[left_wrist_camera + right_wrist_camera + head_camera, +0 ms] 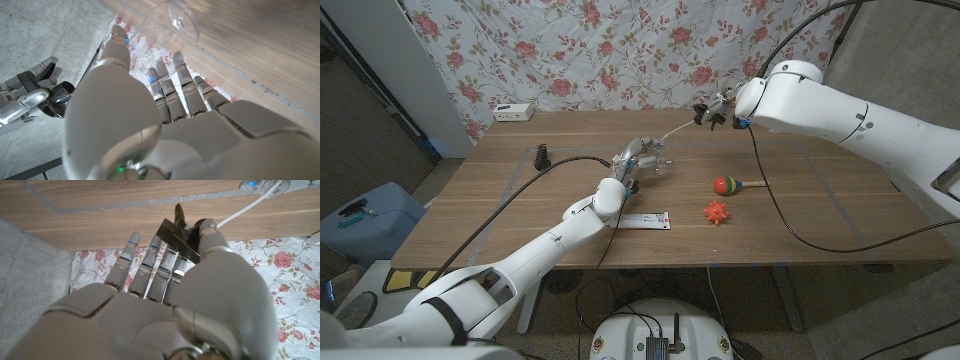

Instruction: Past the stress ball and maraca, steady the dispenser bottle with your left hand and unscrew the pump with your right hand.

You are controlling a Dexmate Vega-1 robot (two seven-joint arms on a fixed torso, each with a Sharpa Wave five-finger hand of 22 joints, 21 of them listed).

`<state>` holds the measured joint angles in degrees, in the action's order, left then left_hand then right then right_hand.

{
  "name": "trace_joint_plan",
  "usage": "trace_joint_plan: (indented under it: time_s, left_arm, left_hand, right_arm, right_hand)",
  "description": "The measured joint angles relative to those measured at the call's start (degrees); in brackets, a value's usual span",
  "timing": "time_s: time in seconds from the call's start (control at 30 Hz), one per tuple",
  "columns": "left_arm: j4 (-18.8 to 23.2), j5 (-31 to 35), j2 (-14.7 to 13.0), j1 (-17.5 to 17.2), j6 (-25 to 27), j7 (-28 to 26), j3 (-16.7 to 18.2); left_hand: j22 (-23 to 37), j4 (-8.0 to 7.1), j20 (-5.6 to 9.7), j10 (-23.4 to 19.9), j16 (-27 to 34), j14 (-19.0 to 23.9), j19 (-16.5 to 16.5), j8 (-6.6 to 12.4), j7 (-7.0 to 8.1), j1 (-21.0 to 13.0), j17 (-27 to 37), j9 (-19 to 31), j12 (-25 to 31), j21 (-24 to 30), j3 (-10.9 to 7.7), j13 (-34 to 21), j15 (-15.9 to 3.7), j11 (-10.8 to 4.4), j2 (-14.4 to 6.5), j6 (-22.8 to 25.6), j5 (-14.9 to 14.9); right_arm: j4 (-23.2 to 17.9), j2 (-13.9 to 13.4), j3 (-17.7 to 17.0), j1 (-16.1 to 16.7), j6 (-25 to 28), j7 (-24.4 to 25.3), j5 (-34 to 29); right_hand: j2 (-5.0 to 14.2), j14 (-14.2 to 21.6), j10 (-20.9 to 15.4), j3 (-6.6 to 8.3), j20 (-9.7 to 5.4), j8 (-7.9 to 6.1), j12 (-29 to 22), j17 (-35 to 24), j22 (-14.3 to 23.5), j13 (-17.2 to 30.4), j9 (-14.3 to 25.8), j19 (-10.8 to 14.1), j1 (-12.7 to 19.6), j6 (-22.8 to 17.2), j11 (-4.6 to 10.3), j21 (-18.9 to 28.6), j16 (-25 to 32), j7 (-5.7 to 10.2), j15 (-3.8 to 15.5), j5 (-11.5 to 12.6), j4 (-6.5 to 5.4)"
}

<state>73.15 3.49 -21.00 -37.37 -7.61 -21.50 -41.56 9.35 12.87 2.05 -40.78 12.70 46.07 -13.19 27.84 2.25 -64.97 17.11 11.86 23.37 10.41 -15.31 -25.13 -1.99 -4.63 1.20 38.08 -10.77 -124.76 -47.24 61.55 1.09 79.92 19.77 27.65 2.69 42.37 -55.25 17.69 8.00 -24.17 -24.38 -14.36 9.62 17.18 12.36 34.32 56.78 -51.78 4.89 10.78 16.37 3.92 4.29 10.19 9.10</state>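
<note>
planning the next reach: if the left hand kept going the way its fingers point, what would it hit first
Probably nothing new: the left hand is already at the clear bottle. Past it looks like bare table, then the floral backdrop; depth is unclear.

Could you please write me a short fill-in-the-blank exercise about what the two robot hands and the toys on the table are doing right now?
1. The left robot hand holds the clear ____ on the table.
2. The right robot hand holds the black pump, lifted ____ the bottle, its white tube trailing down.
3. The orange spiky ball lies nearer the robot than the ____.

Missing words: bottle; off; maraca
</note>
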Motion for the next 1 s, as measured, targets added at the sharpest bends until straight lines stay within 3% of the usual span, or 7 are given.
trace_joint_plan:
  time_s: [0.5,1.0]
  left_arm:
    - [0.5,0.1,-0.1,-0.3,0.3,-0.1,0.1]
    - [0.8,0.1,-0.1,-0.5,0.5,-0.2,0.2]
  left_hand:
    - [0.0,0.09,0.00,0.0,0.0,0.0,0.0,-0.01,0.00,0.0,-0.2,0.0,0.0,0.0,-0.09,0.0,0.00,-0.01,0.0,0.0,0.0]
    - [0.0,0.08,0.00,0.1,-0.1,0.0,0.0,-0.24,0.00,0.0,-0.2,0.0,-0.2,0.0,-0.08,0.0,0.00,-0.09,0.0,0.0,0.0]
  right_arm:
    - [2.6,-0.4,3.3,-3.0,0.1,6.0,6.1]
    - [5.0,0.0,5.4,-3.9,0.1,5.3,5.9]
  right_hand:
    - [0.00,0.0,-0.3,-0.07,0.00,-0.25,-0.2,0.0,0.0,0.0,0.0,0.0,0.0,0.0,0.33,0.0,0.0,0.00,0.00,0.0,0.07]
    - [-0.01,0.0,-0.6,0.02,-0.07,-0.20,-0.2,0.3,0.0,0.0,0.0,-0.1,0.0,0.0,0.64,0.0,-0.3,0.01,0.00,0.0,-0.02]
